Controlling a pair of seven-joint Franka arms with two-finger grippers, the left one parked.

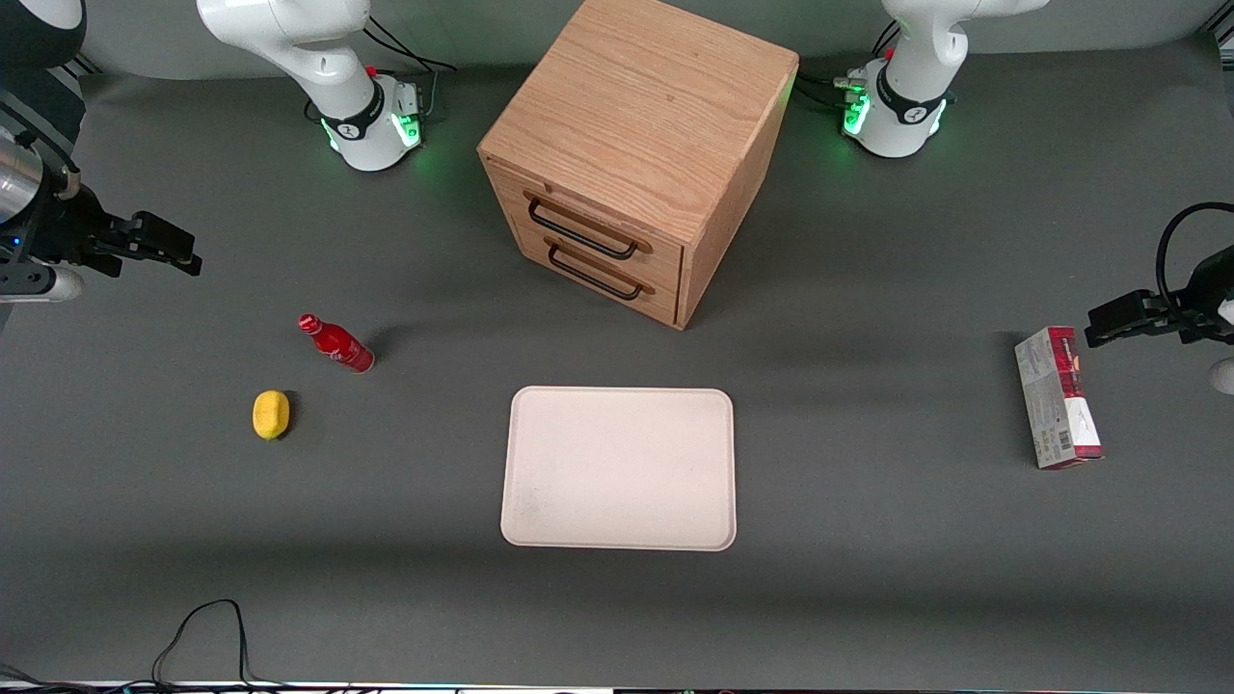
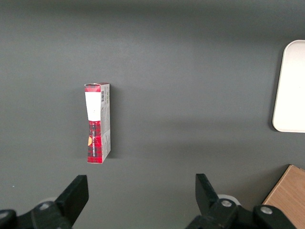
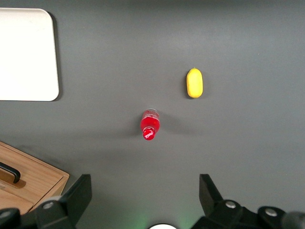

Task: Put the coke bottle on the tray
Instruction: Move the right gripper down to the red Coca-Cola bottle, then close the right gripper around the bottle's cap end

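1. Presently the right arm's gripper (image 1: 178,253) is hanging in the air at the working arm's end of the table, well apart from every object; its two black fingers (image 3: 76,195) are standing spread wide, with nothing between them.
2. Directly under the wrist camera, the coke bottle (image 3: 149,125) is standing upright on the grey table (image 1: 868,578), its red cap facing the lens. It is resting on bare table surface, not on the tray.
3. From the front, the coke bottle (image 1: 337,343) is sitting farther from the camera than the yellow lemon-like object (image 1: 271,414) and near it, without touching.
4. That yellow object (image 3: 194,83) is lying on its side, clear of the bottle.
5. The tray (image 1: 619,468) is lying flat near the table's middle, cream-white, with nothing on it. It is sitting well apart from the bottle, toward the parked arm's end relative to it.
6. A wooden two-drawer box (image 1: 631,154) is standing farther from the front camera than the tray, both drawers appearing shut, black handles facing the tray.
7. A red-and-white carton (image 1: 1058,397) is lying flat toward the parked arm's end of the table.
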